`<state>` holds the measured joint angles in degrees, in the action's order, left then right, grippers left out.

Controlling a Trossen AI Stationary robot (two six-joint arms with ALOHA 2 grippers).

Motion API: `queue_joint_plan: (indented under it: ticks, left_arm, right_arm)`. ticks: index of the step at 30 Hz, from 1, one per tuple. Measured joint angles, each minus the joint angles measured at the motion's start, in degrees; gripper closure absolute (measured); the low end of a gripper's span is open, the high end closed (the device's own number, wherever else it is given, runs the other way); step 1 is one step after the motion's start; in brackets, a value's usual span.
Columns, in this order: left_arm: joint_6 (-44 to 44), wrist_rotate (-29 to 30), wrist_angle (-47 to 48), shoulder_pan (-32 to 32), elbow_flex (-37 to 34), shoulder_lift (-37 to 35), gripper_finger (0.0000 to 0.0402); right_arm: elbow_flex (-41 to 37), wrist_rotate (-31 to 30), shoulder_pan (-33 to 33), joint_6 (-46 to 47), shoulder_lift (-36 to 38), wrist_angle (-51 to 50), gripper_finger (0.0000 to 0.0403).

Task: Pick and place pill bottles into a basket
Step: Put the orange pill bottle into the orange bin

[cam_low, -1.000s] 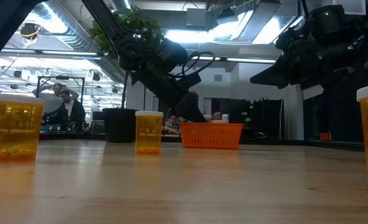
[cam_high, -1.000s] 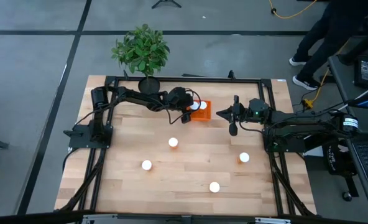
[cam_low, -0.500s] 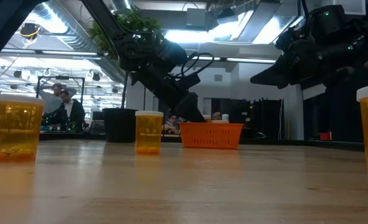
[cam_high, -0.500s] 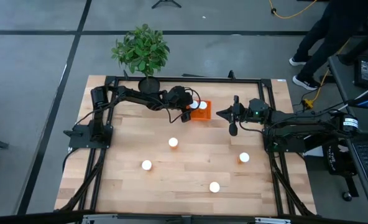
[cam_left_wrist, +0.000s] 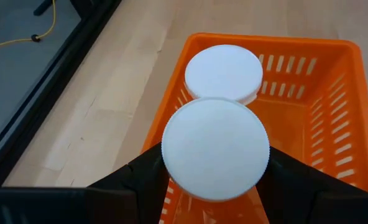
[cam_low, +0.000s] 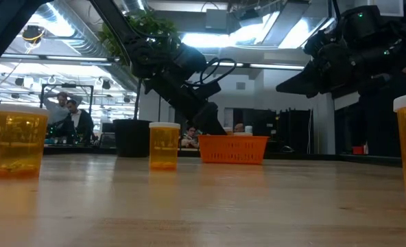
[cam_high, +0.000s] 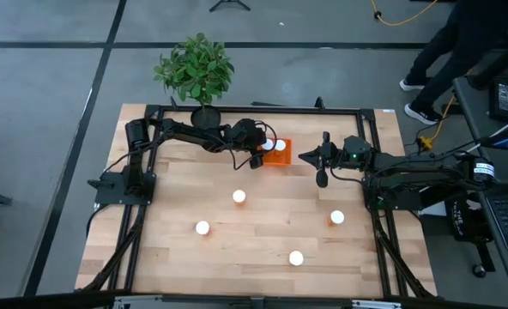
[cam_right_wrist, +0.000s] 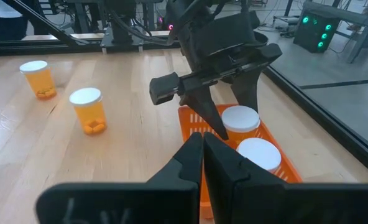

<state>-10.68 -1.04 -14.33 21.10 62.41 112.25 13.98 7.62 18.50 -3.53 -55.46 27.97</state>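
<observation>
Left hand (cam_left_wrist: 215,186) over the basket (cam_left_wrist: 333,81), fingers spread around a pill bottle (cam_left_wrist: 216,148) it grips; right hand (cam_high: 322,178) closed, empty, hanging above the table (cam_high: 263,232).

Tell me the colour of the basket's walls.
Bright orange, with slotted walls; the basket shows best in the left wrist view.

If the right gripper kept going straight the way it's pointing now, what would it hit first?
Probably the basket, or the capped pill bottle nearer the right gripper inside it. The left gripper is just beyond. Depth is hard to judge.
</observation>
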Motion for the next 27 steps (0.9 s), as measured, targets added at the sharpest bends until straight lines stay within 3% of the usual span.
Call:
queue_joint_plan:
  ticks: [27]
  left_arm:
    - [-0.97,-0.04,-4.31,-0.07,0.0,-0.02,0.0165]
  right_arm:
    - [0.01,0.02,0.0,0.02,0.0,0.0,0.0385]
